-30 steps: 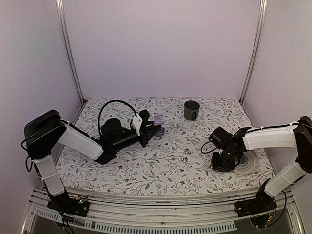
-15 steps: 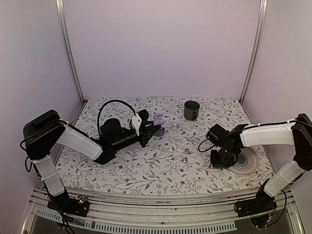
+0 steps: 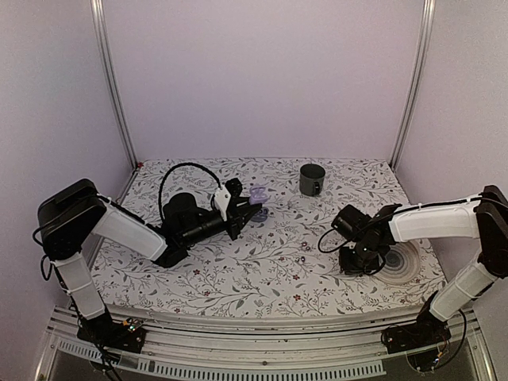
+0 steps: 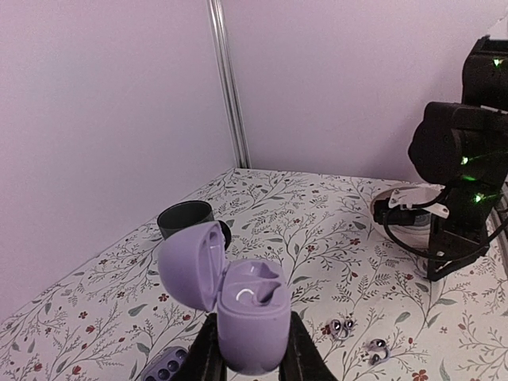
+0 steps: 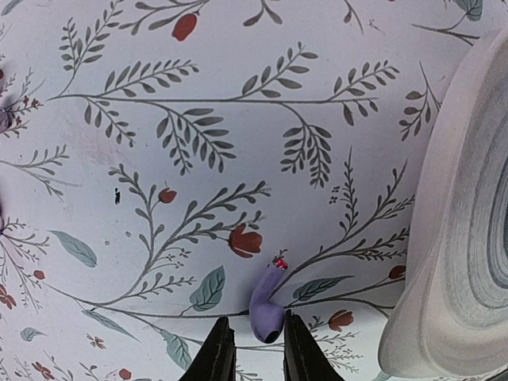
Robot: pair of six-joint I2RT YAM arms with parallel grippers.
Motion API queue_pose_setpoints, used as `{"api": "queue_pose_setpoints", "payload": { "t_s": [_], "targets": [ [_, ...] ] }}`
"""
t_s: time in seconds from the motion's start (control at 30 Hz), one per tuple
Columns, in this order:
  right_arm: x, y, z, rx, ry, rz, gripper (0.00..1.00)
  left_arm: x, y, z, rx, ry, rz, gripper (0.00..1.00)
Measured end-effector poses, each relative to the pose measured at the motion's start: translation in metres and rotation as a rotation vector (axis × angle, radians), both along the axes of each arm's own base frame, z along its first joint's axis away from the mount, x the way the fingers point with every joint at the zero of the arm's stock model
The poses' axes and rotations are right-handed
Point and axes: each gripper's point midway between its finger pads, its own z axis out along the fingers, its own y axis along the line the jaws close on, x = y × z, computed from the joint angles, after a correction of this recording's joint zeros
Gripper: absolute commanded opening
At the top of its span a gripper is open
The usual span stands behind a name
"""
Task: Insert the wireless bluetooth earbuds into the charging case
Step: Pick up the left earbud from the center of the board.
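Observation:
My left gripper (image 4: 251, 359) is shut on the lower half of a small lilac charging case (image 4: 250, 313), held upright with its lid swung open to the left. From above, the case (image 3: 256, 193) sits at the tip of the left gripper (image 3: 251, 203), left of the table's centre. A lilac earbud (image 5: 267, 305) lies on the floral cloth just left of a white disc. My right gripper (image 5: 254, 349) points down over it. Its jaws stand either side of the bud's head, the right one touching and a thin gap on the left.
A dark mug (image 3: 312, 180) stands at the back. The white ringed disc (image 3: 403, 260) lies at the right, beside the right gripper (image 3: 355, 266). Two small ring-like pieces (image 4: 341, 327) lie mid-table. A lilac piece with holes (image 4: 163, 367) lies under the left gripper.
The right arm shifted only slightly, its jaws narrowing. The left arm and the case stayed put.

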Motion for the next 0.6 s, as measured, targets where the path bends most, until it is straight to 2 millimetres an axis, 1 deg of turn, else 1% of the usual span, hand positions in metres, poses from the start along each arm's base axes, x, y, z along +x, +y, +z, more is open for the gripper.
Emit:
{"api": "queue_pose_setpoints", "payload": {
  "t_s": [0.2, 0.4, 0.47, 0.6],
  "targets": [
    [-0.003, -0.003, -0.005, -0.004, 0.005, -0.001, 0.21, 0.000, 0.000, -0.001, 0.002, 0.002, 0.000, 0.00],
    [-0.003, -0.001, -0.007, 0.000, 0.010, 0.014, 0.22, 0.000, 0.000, -0.001, 0.002, 0.002, 0.000, 0.00],
    [-0.003, 0.001, -0.006, -0.001, 0.015, 0.023, 0.24, 0.000, 0.000, -0.001, 0.002, 0.002, 0.000, 0.00],
    [-0.002, 0.011, 0.002, 0.020, 0.017, 0.042, 0.26, 0.000, 0.000, -0.001, 0.002, 0.002, 0.000, 0.00]
  ]
}}
